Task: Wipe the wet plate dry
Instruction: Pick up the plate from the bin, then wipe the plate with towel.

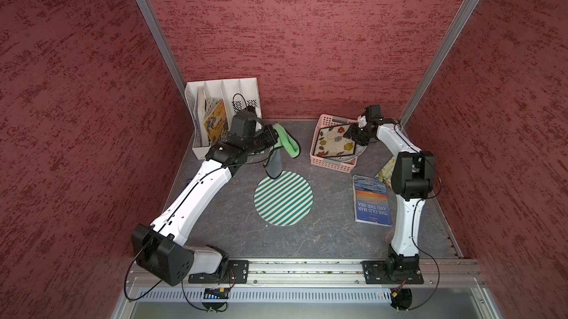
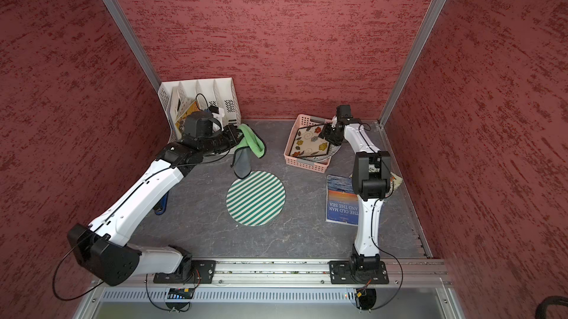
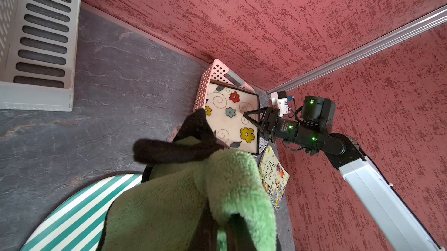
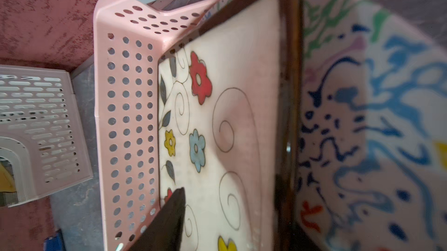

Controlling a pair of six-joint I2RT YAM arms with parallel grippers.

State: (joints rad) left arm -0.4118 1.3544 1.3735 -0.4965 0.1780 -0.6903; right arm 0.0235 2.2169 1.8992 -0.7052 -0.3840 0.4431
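A square cream plate [image 1: 335,145] [image 2: 310,145] with painted flowers lies tilted in the pink basket at the back right. My right gripper [image 1: 353,136] [image 2: 325,134] [image 3: 254,121] [image 4: 232,189] straddles its dark rim. One finger [image 4: 169,220] lies over the plate's face [image 4: 229,116] and the other is under the rim; whether they press on it does not show. My left gripper [image 1: 274,137] [image 2: 238,137] [image 3: 220,232] is shut on a green cloth [image 1: 287,142] [image 2: 253,142] [image 3: 193,189]. The cloth's grey side hangs down above the far edge of a striped disc.
A round green-and-white striped disc [image 1: 283,198] lies mid-table. A second, round patterned plate [image 4: 375,116] sits under the square one in the basket [image 1: 333,164]. A white file organiser [image 1: 221,111] stands back left. Two books [image 1: 372,200] [image 3: 274,179] lie by the right arm.
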